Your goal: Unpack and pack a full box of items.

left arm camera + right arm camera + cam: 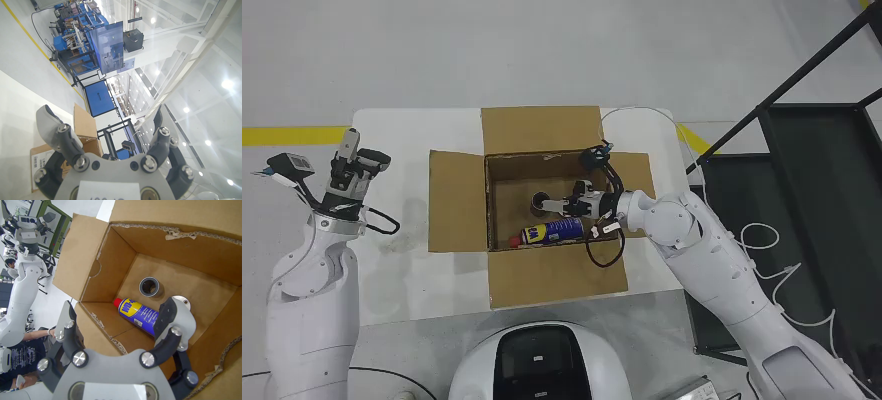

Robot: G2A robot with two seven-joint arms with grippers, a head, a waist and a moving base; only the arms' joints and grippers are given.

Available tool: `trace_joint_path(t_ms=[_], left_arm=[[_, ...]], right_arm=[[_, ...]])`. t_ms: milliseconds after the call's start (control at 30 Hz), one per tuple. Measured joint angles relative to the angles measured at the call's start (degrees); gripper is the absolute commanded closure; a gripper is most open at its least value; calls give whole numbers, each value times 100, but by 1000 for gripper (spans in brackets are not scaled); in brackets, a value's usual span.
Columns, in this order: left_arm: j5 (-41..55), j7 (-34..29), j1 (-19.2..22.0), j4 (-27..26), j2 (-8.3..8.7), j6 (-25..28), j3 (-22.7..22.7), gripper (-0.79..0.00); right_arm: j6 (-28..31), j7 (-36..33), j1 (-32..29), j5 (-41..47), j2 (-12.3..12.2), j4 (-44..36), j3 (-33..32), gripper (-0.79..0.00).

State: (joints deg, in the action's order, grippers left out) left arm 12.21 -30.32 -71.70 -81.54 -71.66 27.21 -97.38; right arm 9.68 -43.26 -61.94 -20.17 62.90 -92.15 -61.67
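Cardboard box (457, 200) stands open on the white tabletop (402, 290), its flaps folded outward. On its floor a blue and yellow spray can (138, 315) with a red cap lies on its side, close to the wall nearest to the robot. Near the can, not touching it, a short metal cylinder (150, 287) stands on its end with the hollow facing up. The right tool (117, 307) hangs over the right part of the box, above the can; its fingers are spread apart and hold nothing. A round metal piece (182, 300) on the floor is partly hidden behind it. The left tool (103, 111) is raised near the left edge of the tabletop, well apart from the box, its fingers also spread and empty.
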Motion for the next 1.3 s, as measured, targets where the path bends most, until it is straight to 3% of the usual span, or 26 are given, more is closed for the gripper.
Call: trace_joint_path(t_ms=[233,433,667,1300], left_arm=[[0,0,0,0,0,0,0,-785],[0,0,0,0,0,0,0,-785],[0,0,0,0,0,0,0,-785],[0,0,0,0,0,0,0,-785]], right_arm=[[-299,-309,345,-547,72,111,403,-785],[-786,-563,1194,-1132,366,661,1378,-785],[-1217,-331,1934,-1427,805,1563,2308,-785],[-1329,169,2477,-1444,1459,3184,2900,-785]])
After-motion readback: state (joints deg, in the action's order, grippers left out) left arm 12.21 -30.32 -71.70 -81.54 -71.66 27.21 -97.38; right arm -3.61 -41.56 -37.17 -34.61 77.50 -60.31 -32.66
